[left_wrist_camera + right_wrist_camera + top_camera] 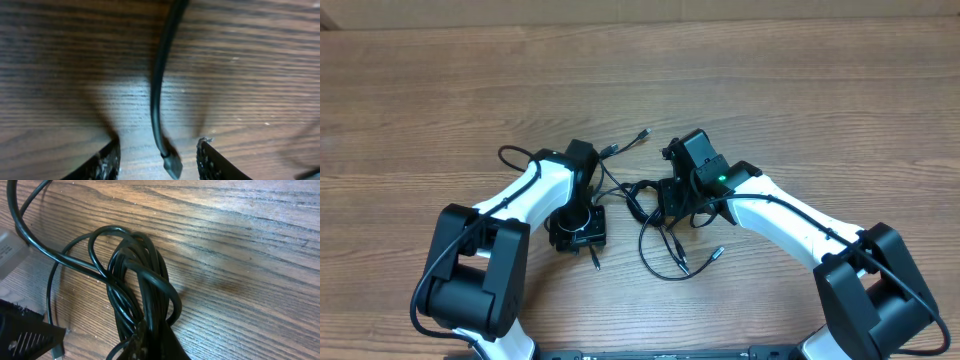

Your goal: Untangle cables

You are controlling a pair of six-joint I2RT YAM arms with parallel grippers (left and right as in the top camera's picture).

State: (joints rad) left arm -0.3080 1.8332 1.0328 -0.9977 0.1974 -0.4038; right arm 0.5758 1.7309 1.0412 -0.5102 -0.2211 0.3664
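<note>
Nearest the robot, loose loops of the cables (135, 280) are lying on the desk (800, 90). Left gripper (157, 156) is pointing down, released, fingers apart either side of one plug end (172, 166) (not touching it). Right gripper (145, 347) is shut over the knotted bundle mid-desk, between the arms. Farther off, two more ends are trailing outward.

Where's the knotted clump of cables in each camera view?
Overhead: knotted clump sits mid-frame, between left arm and right arm.
Left wrist: not in it; only one cable with a plug end.
Right wrist: the clump lies lower left of centre.
Shared landmark: the wood-grain table.
</note>
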